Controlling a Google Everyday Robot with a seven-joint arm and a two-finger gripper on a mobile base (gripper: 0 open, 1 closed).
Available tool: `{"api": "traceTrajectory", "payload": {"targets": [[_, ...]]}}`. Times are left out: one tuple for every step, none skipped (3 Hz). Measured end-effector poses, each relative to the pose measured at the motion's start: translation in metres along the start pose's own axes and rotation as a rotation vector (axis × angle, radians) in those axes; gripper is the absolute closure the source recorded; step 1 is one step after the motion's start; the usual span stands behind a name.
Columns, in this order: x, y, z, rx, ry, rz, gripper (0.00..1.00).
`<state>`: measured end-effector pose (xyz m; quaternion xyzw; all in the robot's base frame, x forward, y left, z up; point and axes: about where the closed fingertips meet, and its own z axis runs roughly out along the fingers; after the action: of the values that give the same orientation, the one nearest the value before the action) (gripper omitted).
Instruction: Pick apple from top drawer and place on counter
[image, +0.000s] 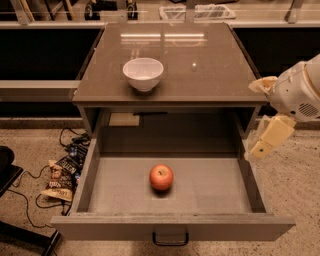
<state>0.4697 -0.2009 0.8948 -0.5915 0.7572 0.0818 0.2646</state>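
The top drawer (172, 228) is pulled fully open, with a small dark handle on its front panel. The apple (161, 177), small, red and round, lies on the drawer floor near the middle. The counter (200, 65) is the glossy grey-brown cabinet top above the drawer. My gripper (263, 146) hangs from the white arm at the right edge, just outside and above the drawer's right wall, well to the right of the apple and holding nothing.
A white bowl (143, 74) stands on the counter's front left. Snack bags (61, 177) and cables (67, 137) lie on the floor left of the drawer. A dark chair base (10, 170) is at far left. Pale ledges run along the back.
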Motion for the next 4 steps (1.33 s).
{"api": "traceTrajectory", "payload": {"targets": [[-0.007,-0.004,0.036,0.016,-0.154,-0.023,0.00],[-0.003,-0.001,0.055,0.029,-0.207,-0.017,0.00],[-0.003,-0.001,0.057,0.034,-0.212,-0.018,0.00],[-0.004,0.005,0.070,0.024,-0.221,-0.009,0.00]]}}
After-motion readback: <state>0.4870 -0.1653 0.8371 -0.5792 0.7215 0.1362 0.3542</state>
